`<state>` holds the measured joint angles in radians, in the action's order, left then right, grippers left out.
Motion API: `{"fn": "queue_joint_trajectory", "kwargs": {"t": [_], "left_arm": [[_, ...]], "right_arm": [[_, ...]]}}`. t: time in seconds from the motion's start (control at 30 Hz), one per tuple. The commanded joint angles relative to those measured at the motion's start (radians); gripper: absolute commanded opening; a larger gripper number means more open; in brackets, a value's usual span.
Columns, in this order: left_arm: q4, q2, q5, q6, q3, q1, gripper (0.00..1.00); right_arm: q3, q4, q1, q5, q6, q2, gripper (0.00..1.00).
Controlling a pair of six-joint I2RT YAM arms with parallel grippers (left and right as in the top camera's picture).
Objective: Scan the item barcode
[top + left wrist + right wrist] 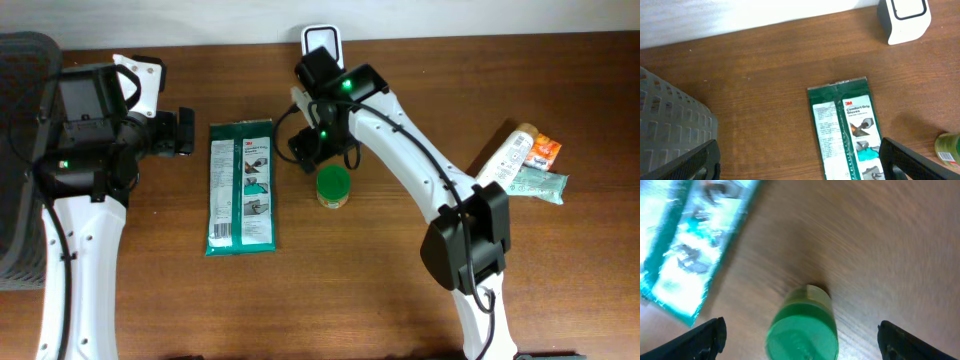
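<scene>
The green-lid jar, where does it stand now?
In the overhead view the jar stands upright near the middle of the table, just right of the glove pack and close by the open right gripper.

wooden table [350, 285], glove packet [241, 187], green-lidded jar [333, 187], scanner [322, 41]

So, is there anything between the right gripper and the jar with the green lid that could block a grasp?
Nothing visible does. The right gripper hangs open above the green-lidded jar, which stands on bare table between the spread jaws. The glove packet lies off to one side, apart from the jar.
</scene>
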<state>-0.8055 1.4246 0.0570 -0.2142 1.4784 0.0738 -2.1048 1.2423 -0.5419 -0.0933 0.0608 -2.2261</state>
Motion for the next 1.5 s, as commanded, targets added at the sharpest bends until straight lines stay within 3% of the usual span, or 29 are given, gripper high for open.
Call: {"fn": "queue_joint_trajectory", "kwargs": {"t": [0.0, 0.17, 0.23, 0.47, 0.67, 0.77, 0.87, 1.03, 1.17, 1.37, 1.47], "left_arm": [[0.002, -0.010, 0.014, -0.008, 0.012, -0.001, 0.99], [0.002, -0.010, 0.014, -0.008, 0.012, -0.001, 0.99], [0.002, -0.010, 0.014, -0.008, 0.012, -0.001, 0.99], [0.002, -0.010, 0.014, -0.008, 0.012, -0.001, 0.99], [0.002, -0.010, 0.015, -0.008, 0.012, -0.001, 0.99], [0.002, -0.010, 0.014, -0.008, 0.012, -0.001, 0.99], [0.002, -0.010, 0.014, -0.008, 0.012, -0.001, 0.99], [0.002, -0.010, 0.014, -0.008, 0.012, -0.001, 0.99], [0.002, -0.010, 0.014, -0.008, 0.012, -0.001, 0.99], [0.002, -0.010, 0.014, -0.008, 0.012, -0.001, 0.99], [0.002, -0.010, 0.015, -0.008, 0.012, -0.001, 0.99]], "right_arm": [[0.086, -0.042, -0.001, 0.072, 0.143, 0.007, 0.94], [0.111, -0.023, -0.021, 0.073, 0.198, 0.007, 0.91], [0.148, -0.021, -0.024, 0.082, 0.288, 0.007, 0.91], [0.220, -0.055, -0.028, 0.082, 0.284, 0.007, 0.89], [0.201, -0.042, -0.020, 0.079, 0.269, 0.008, 0.68], [0.201, -0.039, -0.019, 0.080, 0.267, 0.009, 0.65], [0.135, 0.002, -0.019, 0.063, 0.211, 0.010, 0.52], [-0.134, 0.109, 0.014, -0.422, -0.150, 0.044, 0.49], [-0.298, 0.268, 0.178, -0.861, -0.367, 0.096, 0.50], [-0.334, 0.363, 0.485, -1.342, -0.330, 0.111, 0.50], [-0.334, 0.401, 0.545, -1.356, -0.330, 0.111, 0.50]]}}
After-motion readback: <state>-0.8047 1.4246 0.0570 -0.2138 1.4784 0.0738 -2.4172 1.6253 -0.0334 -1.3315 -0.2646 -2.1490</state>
